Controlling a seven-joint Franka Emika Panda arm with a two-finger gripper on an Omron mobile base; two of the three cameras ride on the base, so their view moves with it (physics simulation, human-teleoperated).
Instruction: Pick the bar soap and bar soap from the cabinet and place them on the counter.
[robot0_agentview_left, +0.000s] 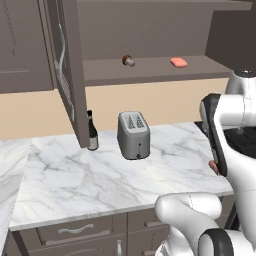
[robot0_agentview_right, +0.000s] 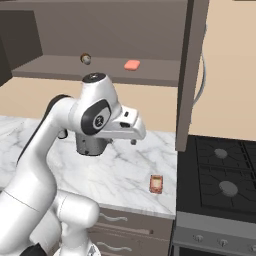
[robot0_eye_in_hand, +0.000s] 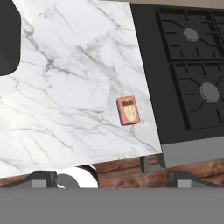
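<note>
Glossy white marble counter (robot0_eye_in_hand: 65, 87), matt salmon bar soap (robot0_eye_in_hand: 128, 110), brushed metal toaster (robot0_agentview_left: 133, 135), matt black stove (robot0_eye_in_hand: 188, 65)

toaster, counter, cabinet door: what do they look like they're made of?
Toaster: brushed metal by the look, grey satin body with a darker base; could be painted plastic.
Counter: white marble or a marble-look slab, grey veins, smooth, faint sheen.
Cabinet door: probably painted wood or laminate, matte dark grey-brown with a raised panel; its curved handle looks like polished metal.
</note>
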